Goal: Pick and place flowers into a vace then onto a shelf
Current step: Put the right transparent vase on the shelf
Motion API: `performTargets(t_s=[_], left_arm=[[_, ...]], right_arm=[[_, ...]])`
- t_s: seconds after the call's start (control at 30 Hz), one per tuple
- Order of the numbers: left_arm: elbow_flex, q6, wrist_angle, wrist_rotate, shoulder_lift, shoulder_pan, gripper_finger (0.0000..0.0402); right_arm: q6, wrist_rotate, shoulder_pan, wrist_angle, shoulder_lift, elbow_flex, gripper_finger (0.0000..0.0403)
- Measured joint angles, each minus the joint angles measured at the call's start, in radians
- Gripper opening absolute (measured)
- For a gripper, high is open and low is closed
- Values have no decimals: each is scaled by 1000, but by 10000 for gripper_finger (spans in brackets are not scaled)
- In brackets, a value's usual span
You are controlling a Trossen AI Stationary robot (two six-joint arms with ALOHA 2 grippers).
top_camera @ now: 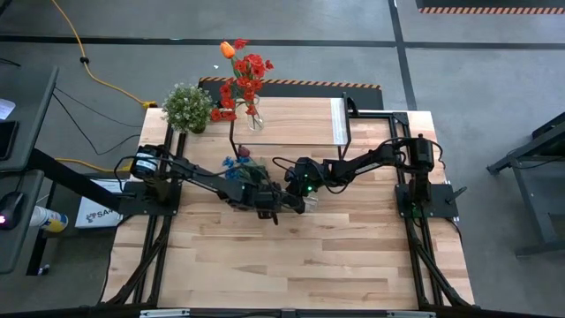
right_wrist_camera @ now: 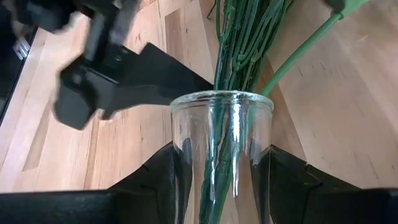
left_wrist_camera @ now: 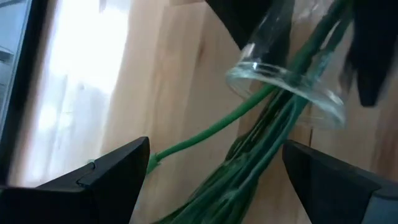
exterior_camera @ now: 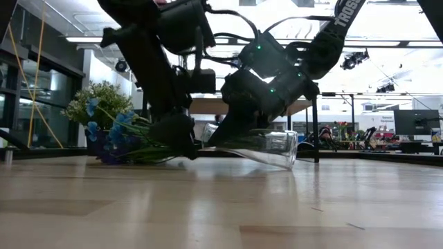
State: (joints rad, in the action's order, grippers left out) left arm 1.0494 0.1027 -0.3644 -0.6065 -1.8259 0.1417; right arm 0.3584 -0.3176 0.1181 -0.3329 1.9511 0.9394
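Note:
A clear glass vase (right_wrist_camera: 221, 143) lies nearly level at mid-table, its mouth (left_wrist_camera: 283, 87) toward the table's left. My right gripper (right_wrist_camera: 221, 186) is shut on it. A bunch of green-stemmed flowers with blue blossoms (exterior_camera: 114, 128) lies on the table, and its stems (left_wrist_camera: 267, 143) run into the vase's mouth. My left gripper (left_wrist_camera: 214, 171) is open just left of the mouth, one finger on either side of the stems, gripping none of them. The shelf (top_camera: 300, 119) stands at the far edge. My right gripper pinches the vase's body (right_wrist_camera: 186, 168) between its two fingers, one on each side of the glass. The fingers come from the table's right, slanting down, and lie along the vase. The vase is tilted almost level; whether its lower side touches the table I cannot tell.
On the shelf stands another glass vase (top_camera: 254, 117) with red flowers and an orange tulip (top_camera: 228, 49). A bushy pale-green potted plant (top_camera: 187, 108) sits at the far left. The near half of the table (top_camera: 291, 265) is bare wood.

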Motion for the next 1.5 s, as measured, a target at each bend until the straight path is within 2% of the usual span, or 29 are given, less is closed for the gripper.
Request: performTargets(t_s=[0.57,1.07,1.5], left_arm=[[4,35,73,-36,-69,-4,399],[0,33,77,-134,-75,-5,399],[-1,32,77,-136,-75,-5,399]], right_arm=[[1,-6,-1,22,0,0,170],[0,-7,-1,22,0,0,170],[2,-7,-1,21,0,0,170]])
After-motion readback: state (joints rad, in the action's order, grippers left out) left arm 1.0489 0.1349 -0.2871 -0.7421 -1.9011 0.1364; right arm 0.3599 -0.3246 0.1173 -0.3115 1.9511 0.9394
